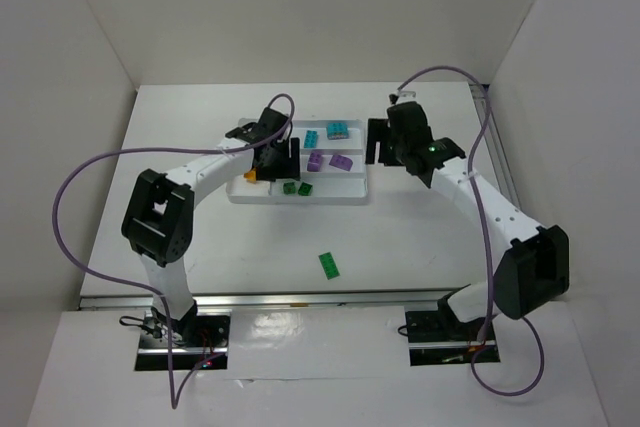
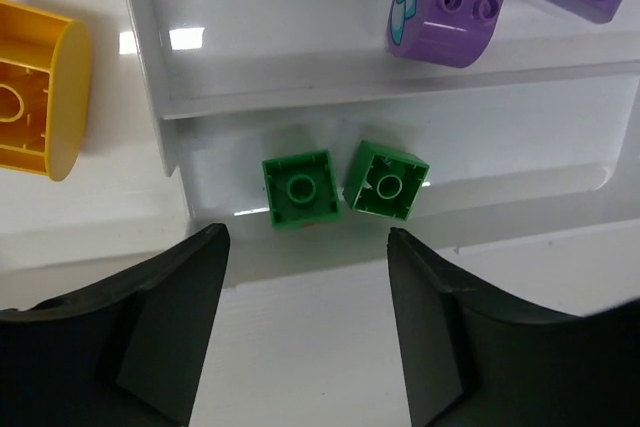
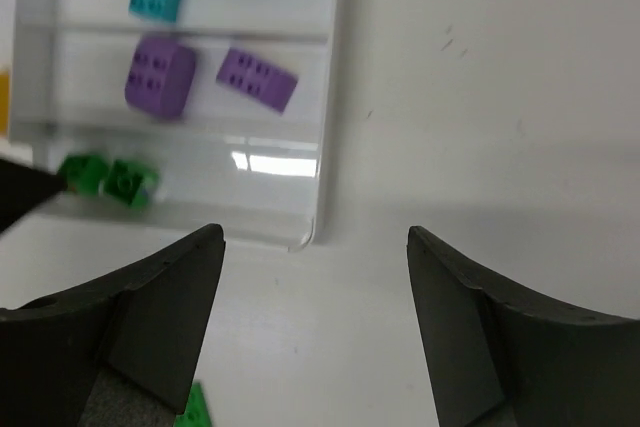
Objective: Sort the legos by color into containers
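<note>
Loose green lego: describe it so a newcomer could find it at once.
Find the white tray. On the table in front of its near edge lies a green lego. Unlike the two greens in the tray, it sits outside.

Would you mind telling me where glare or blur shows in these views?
Left wrist: glare patch on the tray, green legos sharp, fingers softer. Right wrist: glare streak on the tray's near section, mildly soft throughout. Top external: even light, reflections on the glossy strip by the bases.

Glossy white plastic tray (image 2: 300, 87); smooth plastic bricks (image 2: 300, 190).
</note>
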`<state>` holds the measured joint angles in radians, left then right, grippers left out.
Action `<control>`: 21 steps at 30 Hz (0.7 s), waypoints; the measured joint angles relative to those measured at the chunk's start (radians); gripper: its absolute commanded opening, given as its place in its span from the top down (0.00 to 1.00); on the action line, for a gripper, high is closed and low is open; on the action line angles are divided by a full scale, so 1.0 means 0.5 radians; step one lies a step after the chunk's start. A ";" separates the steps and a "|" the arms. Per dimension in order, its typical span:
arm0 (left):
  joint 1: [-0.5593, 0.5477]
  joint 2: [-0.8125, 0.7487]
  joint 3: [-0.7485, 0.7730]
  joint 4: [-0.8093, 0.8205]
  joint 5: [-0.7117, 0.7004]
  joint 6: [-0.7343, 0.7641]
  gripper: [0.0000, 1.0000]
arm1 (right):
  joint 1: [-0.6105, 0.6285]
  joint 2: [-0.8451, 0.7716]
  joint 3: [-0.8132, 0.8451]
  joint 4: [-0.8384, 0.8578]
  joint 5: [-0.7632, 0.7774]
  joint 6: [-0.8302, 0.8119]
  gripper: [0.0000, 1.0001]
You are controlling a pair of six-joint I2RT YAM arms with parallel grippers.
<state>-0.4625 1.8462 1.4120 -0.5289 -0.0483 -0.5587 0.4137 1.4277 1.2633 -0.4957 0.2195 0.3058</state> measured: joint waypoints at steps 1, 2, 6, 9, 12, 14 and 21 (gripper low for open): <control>0.001 -0.001 0.004 0.008 -0.002 -0.005 0.21 | 0.014 -0.028 -0.070 -0.010 -0.037 0.002 0.17; 0.000 -0.001 0.004 0.016 -0.002 -0.007 0.16 | 0.049 -0.055 -0.149 -0.012 -0.078 0.002 0.14; -0.005 -0.001 0.015 0.002 -0.010 -0.030 0.06 | 0.414 -0.077 -0.429 -0.014 -0.133 0.026 0.07; -0.014 -0.024 0.050 -0.042 -0.057 -0.037 0.05 | 0.827 -0.020 -0.544 -0.008 -0.124 0.095 0.04; -0.014 -0.096 0.102 -0.112 -0.150 -0.035 0.05 | 1.073 0.005 -0.639 0.013 -0.134 0.159 0.01; 0.025 -0.180 0.159 -0.155 -0.193 -0.038 0.05 | 1.143 0.065 -0.656 0.018 -0.117 0.198 0.01; 0.358 -0.480 0.198 -0.193 -0.246 -0.052 0.05 | 1.361 0.366 -0.658 0.038 0.001 0.304 0.19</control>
<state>-0.2836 1.6062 1.5112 -0.6254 -0.1711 -0.5846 1.0943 1.6108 0.9344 -0.4767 0.2199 0.4576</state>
